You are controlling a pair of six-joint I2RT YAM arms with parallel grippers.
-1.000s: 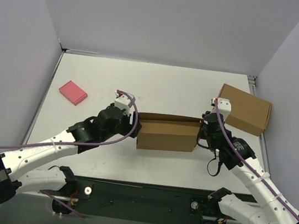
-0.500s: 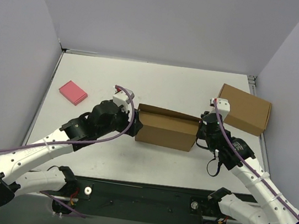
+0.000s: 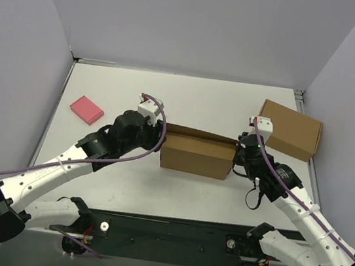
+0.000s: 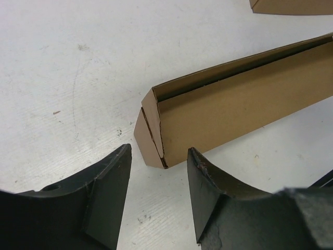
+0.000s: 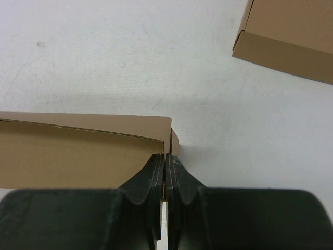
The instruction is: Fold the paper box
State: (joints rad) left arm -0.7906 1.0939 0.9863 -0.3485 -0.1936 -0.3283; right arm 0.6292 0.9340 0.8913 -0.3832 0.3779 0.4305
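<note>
My left gripper (image 4: 158,150) stands partly open, its two black fingers (image 4: 104,192) well apart and closed on nothing. The left end of the paper box (image 3: 197,154) lies just ahead of my fingertips, and its near bottom corner reaches into the top of the gap between them. I cannot tell whether either finger touches the cardboard. From this wrist I see the box's end flaps folded in, two brown layers lying against each other at the corner. The long wall runs away to my right, with a dark slit along its top edge where the lid panel sits.

My right gripper (image 5: 165,159) is closed tight, its fingers (image 5: 182,177) pressed together with only a hairline seam between them. The tips sit on the box's right end, at the corner where the front wall meets the small end flap. The thin end edge runs down into that seam, so I have the cardboard nipped there. The box stretches off to the left of these fingers, held up above the white table (image 3: 195,102).

Ahead and to the right of my right gripper, apart from it, a second cardboard box (image 3: 290,130) stands fully formed. Far to the left of my left gripper lies a small pink block (image 3: 87,110).
</note>
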